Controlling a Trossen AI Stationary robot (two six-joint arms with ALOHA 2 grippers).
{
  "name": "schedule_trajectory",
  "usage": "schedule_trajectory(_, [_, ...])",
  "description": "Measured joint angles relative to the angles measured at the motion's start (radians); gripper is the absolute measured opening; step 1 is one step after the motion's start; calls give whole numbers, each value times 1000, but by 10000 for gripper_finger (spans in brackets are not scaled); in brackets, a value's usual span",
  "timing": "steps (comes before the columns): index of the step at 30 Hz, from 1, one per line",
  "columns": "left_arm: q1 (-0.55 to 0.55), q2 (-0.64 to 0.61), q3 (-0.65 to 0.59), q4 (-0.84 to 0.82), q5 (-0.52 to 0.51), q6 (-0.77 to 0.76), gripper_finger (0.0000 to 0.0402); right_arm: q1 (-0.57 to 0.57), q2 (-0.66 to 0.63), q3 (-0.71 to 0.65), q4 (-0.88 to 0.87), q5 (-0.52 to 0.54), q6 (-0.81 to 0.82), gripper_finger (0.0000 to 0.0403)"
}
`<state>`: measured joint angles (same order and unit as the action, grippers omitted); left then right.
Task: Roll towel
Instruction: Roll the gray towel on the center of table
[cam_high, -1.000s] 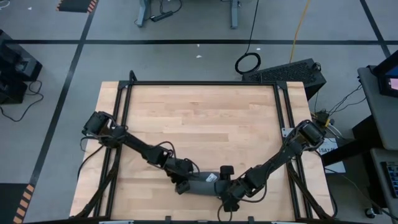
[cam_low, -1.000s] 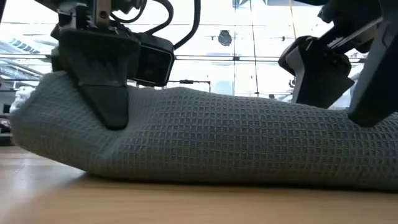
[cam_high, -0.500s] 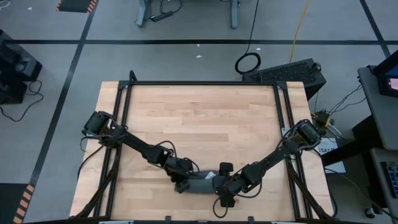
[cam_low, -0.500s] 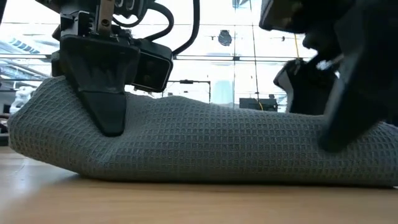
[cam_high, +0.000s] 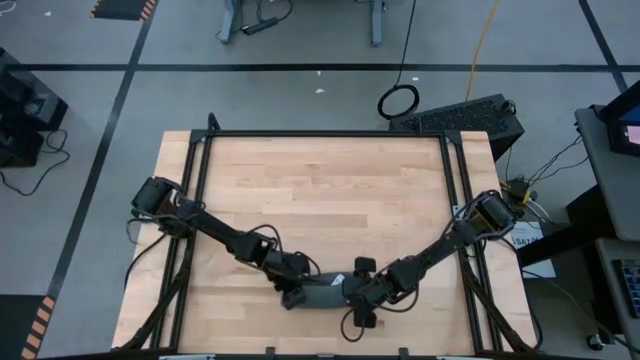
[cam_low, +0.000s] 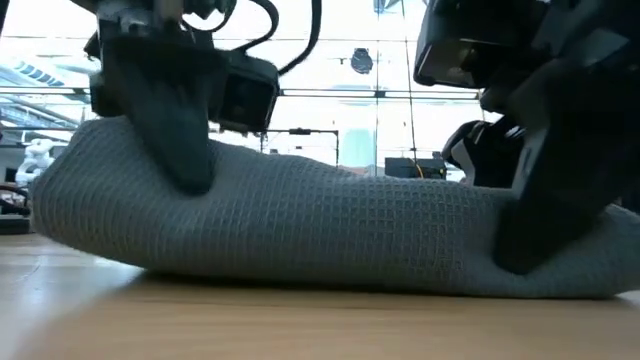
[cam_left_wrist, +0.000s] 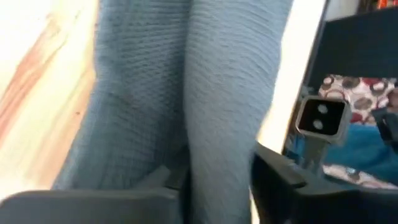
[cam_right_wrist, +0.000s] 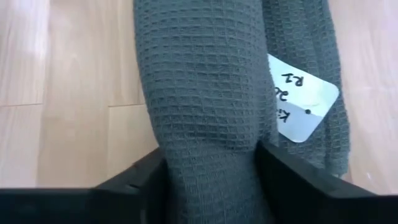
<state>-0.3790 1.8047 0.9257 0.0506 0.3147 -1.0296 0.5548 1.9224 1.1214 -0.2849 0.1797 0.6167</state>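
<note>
High view: both arms reach in from the table's (cam_high: 320, 190) side rails and meet near its front edge. The towel (cam_high: 322, 294) lies there as a short dark roll, stretched between the left claw (cam_high: 291, 294) at one end and the right claw (cam_high: 360, 297) at the other. Each claw sits right over its own end of the roll.

Low view: the towel (cam_low: 330, 235) is a long grey waffle-weave roll resting on the wood. The left claw (cam_low: 180, 150) comes down from above onto the thicker end, one dark finger lying against the near face of the cloth. The right claw (cam_low: 540, 215) stands at the thinner end, its near finger reaching down over the cloth almost to the table (cam_low: 300, 320). Room windows show behind.

Left wrist view: the towel (cam_left_wrist: 217, 93) runs straight out from the left claw (cam_left_wrist: 214, 180), a fold of it lying between the two dark fingers. The fingers flank the cloth, but whether they pinch it or stand slack I cannot tell. The pale table (cam_left_wrist: 37, 74) lies beside the roll.

Right wrist view: the towel (cam_right_wrist: 199, 87) passes between the right claw's (cam_right_wrist: 208, 174) fingers, which sit against both flanks of the roll, straddling it; how firmly they squeeze it does not show. Beside the claw, a white tag (cam_right_wrist: 303, 102) with handwriting lies on the cloth.
</note>
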Motion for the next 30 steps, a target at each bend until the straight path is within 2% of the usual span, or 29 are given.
schedule_trajectory(5, [0,-90,0,-144,23,52,211,-9,0,-1,9,-9,0,149])
schedule_trajectory(9, [-13,-206,0,-257,16,161,250,-19,1,-1,25,-38,2,103])
schedule_trajectory(11, [-36,-262,0,-288,-47,209,254,-28,1,-1,29,-68,2,86])
schedule_trajectory(15, [-121,-331,0,-246,-293,276,256,-55,1,-1,32,-139,16,65])
schedule_trajectory(22, [-276,-297,1,-200,-656,323,256,-128,1,-1,39,-297,46,58])
schedule_trajectory(26, [-300,-240,0,-156,-735,385,256,-181,4,-3,56,-420,39,58])
schedule_trajectory(30, [-304,-178,0,-26,-697,474,256,-240,6,-4,65,-569,29,58])
